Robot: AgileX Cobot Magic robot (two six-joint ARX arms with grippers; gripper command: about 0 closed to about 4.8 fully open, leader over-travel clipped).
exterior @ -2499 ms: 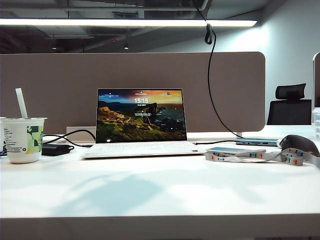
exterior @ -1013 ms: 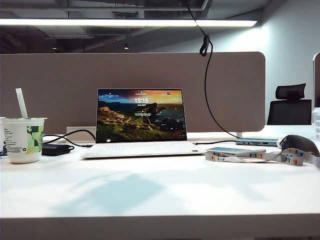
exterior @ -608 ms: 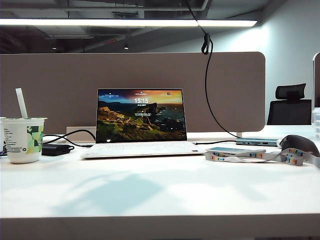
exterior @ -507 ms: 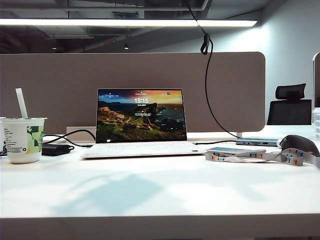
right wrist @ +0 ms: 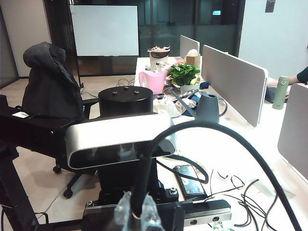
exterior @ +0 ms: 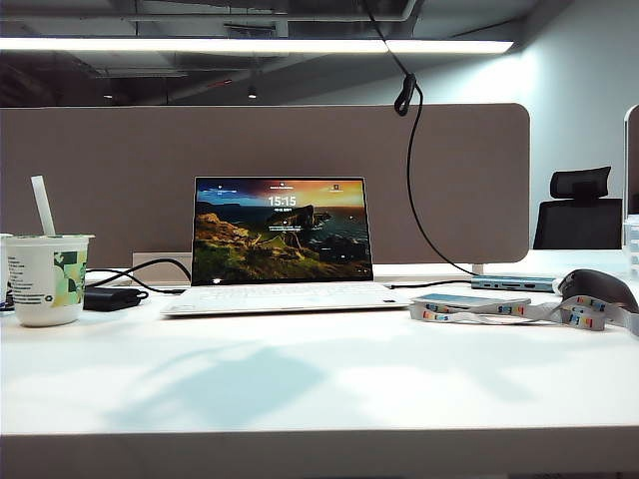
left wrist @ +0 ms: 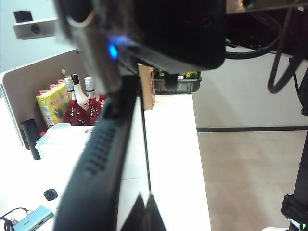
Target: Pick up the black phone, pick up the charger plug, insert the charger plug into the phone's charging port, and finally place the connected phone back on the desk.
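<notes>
Neither arm shows in the exterior view. There the desk [exterior: 319, 389] carries an open laptop [exterior: 282, 235] at the centre, a paper cup [exterior: 45, 279] at the far left and a pale slab with a coloured lanyard [exterior: 469, 301] at the right. A thin black cable [exterior: 409, 190] drops from the upper middle of the frame in front of the divider panel [exterior: 120, 170], with its strap loop [exterior: 404, 95] hanging near the top. The black phone [left wrist: 98, 159] is off the desk, seen only in the left wrist view. It is blurred and edge-on, and its long axis runs from beside the left gripper [left wrist: 146, 211] away towards the charger plug [left wrist: 94, 53]. The left gripper's jaws are drawn together, apparently clamping the phone's near end. The phone's far short end points at the plug, whose silver barrel is roughly in line with the phone. Its tip meets that end, so the charging port cannot be made out. The plug juts from a dark housing that fills that side of the view. In the right wrist view the right gripper [right wrist: 135, 211] is closed, and the black cable rises from between its film-wrapped tips and arcs away.
</notes>
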